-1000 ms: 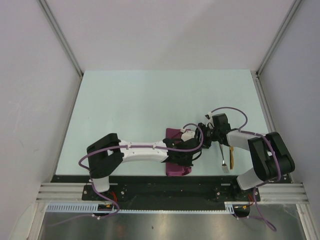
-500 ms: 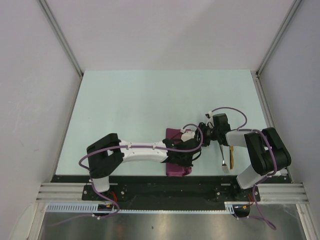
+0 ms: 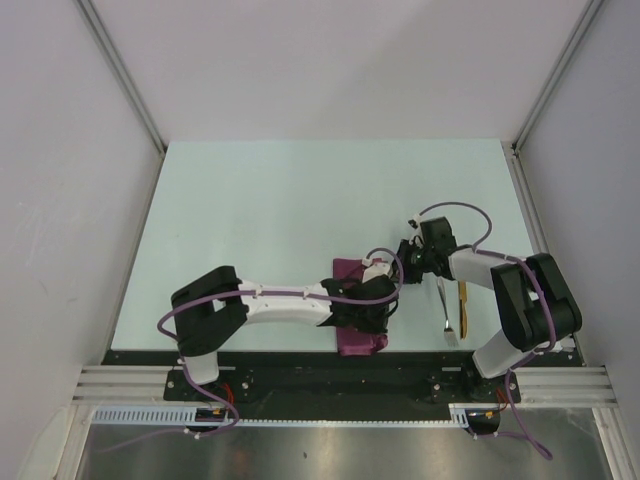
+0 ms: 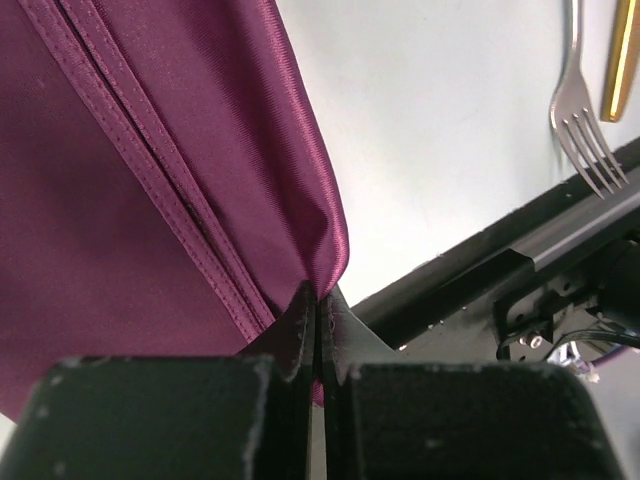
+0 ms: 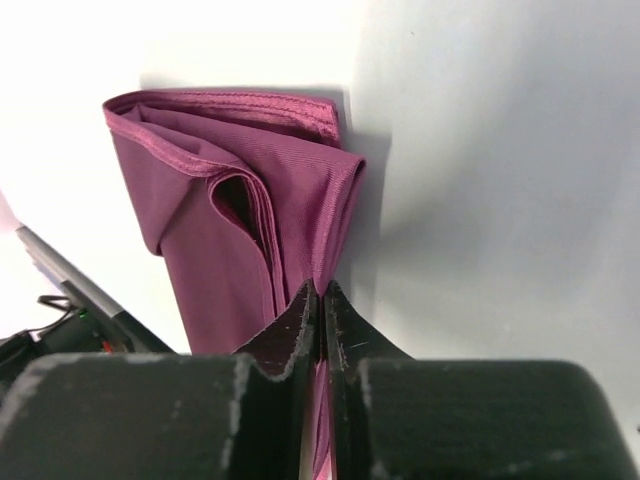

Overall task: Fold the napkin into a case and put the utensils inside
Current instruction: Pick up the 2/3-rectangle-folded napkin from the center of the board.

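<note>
1. Your left hand [image 4: 318, 300]: fingers pressed together, clamped on a folded edge of the napkin [image 4: 120, 200]. The cloth puckers right at the tips.
2. Your right hand [image 5: 320, 290]: fingers together too, pinched on the napkin's outer fold. A sliver of plum cloth shows in the slit between them.
3. The napkin is folded into several layers. The right wrist view shows stacked hems, with one open pocket-like gap between layers.
4. In the top view the napkin is a narrow oblong on the bench [image 3: 300, 200], its long side running far to near and its near end close to the bench's front edge.
5. Your left arm reaches in from the left and covers the napkin's middle. Your right hand sits at its far right corner.
6. The two hands are near each other, both on the napkin's right side.
7. The fork [image 4: 585, 130], silver, lies flat on bare bench to the right of the napkin and apart from it. Its tines point toward the black rail [image 4: 500, 260] at the bench's near edge.
8. The golden piece [image 4: 622, 60] lies just beside the fork on its right, parallel to it with a thin gap. Only one end shows up close, so you can't tell what kind it is.
9. Both utensils lie outside the napkin, and neither hand touches them.
</note>
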You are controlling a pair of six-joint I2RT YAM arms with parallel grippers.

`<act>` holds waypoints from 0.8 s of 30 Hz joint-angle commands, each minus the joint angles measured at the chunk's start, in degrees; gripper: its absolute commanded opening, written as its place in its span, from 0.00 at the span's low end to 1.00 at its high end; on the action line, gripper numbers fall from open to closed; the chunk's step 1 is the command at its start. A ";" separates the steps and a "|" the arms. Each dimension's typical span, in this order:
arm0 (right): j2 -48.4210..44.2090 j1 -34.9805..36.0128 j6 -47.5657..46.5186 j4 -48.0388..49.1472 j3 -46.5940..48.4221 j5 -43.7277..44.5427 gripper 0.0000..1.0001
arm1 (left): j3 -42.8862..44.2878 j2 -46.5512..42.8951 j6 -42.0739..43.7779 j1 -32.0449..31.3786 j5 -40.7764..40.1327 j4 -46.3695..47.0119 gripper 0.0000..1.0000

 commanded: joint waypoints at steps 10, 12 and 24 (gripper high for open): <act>-3.86 5.06 -2.00 -8.68 7.09 9.54 0.00 | -10.38 -8.31 -0.24 1.52 5.19 14.59 0.00; -3.95 6.73 -1.65 -9.65 8.67 11.91 0.00 | -11.18 -8.58 -0.06 1.79 5.28 16.35 0.00; -1.31 14.11 3.98 -11.06 12.98 18.07 0.00 | -16.80 -10.86 0.38 2.58 8.44 22.33 0.00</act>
